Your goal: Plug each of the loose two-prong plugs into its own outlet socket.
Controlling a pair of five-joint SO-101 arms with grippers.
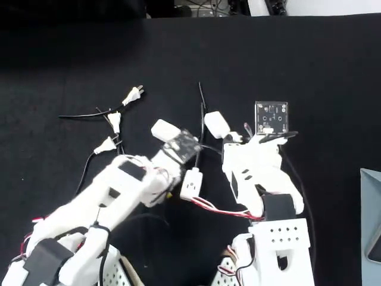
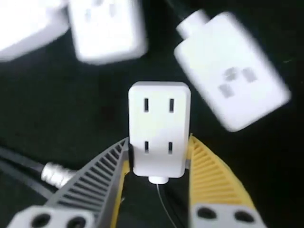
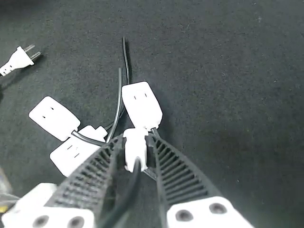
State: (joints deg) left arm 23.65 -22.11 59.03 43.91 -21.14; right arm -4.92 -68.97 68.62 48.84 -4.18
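The white plug (image 3: 135,152) on its black cord (image 3: 124,190) is clamped between the fingers (image 3: 175,171) of the right gripper (image 3: 136,138). Its nose is held in the air short of an outlet socket (image 3: 141,105); its prongs are not in any slot. That socket lies unheld on the counter (image 1: 309,65), so a push would likely just skate it away. A second outlet socket (image 2: 159,130) is pinched near its cord end by the left gripper (image 2: 159,142), fingers (image 2: 209,175) closed on its sides. So short a hold may let it pivot under load. Three loose two-prong plugs (image 1: 134,94) lie well apart from the sockets, toward the left arm's side. Their dark cords (image 1: 83,114) cross and could snag or drag one another.
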